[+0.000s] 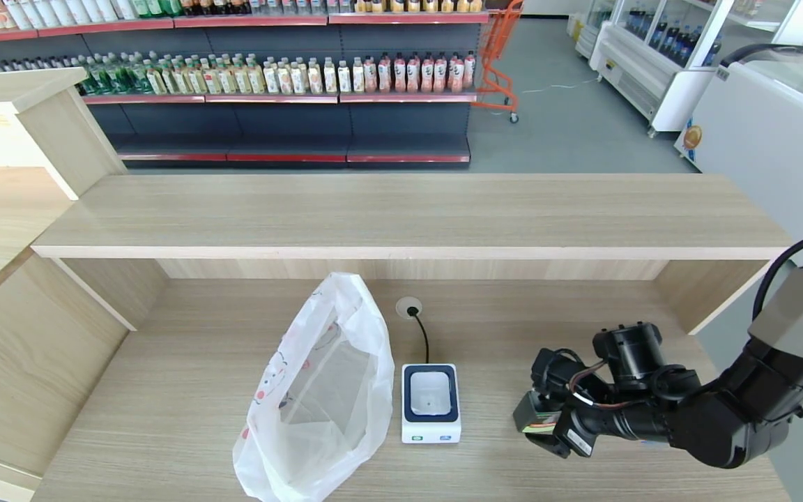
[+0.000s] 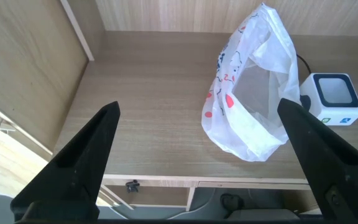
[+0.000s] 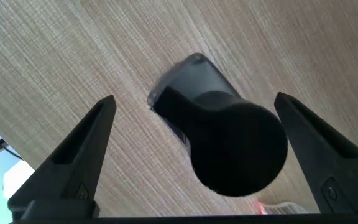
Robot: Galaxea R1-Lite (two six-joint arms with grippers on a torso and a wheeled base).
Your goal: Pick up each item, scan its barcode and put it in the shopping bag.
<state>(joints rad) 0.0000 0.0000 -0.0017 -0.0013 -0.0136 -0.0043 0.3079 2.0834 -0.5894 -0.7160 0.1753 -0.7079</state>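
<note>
Right gripper [image 3: 194, 98], fingers spread, hangs above a dark item [image 3: 197, 71] right of the scanner [image 1: 430, 402]; left gripper [image 2: 199, 106], likewise spread, overlooks the shopping bag [image 2: 253, 106] and the counter [image 2: 148, 143] front edge.

Right gripper [image 3: 194, 98] fingers spread wide over wood-grain counter [image 3: 55, 56]; dark rounded object [image 3: 235, 149] between them, blurred, possibly item with grey flat end resting on counter; neither finger touching it

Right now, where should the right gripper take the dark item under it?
The dark item lies on the desk between the right gripper's open fingers. I'd come straight down and close across its narrower grey end; the round black end looks wider.
</note>
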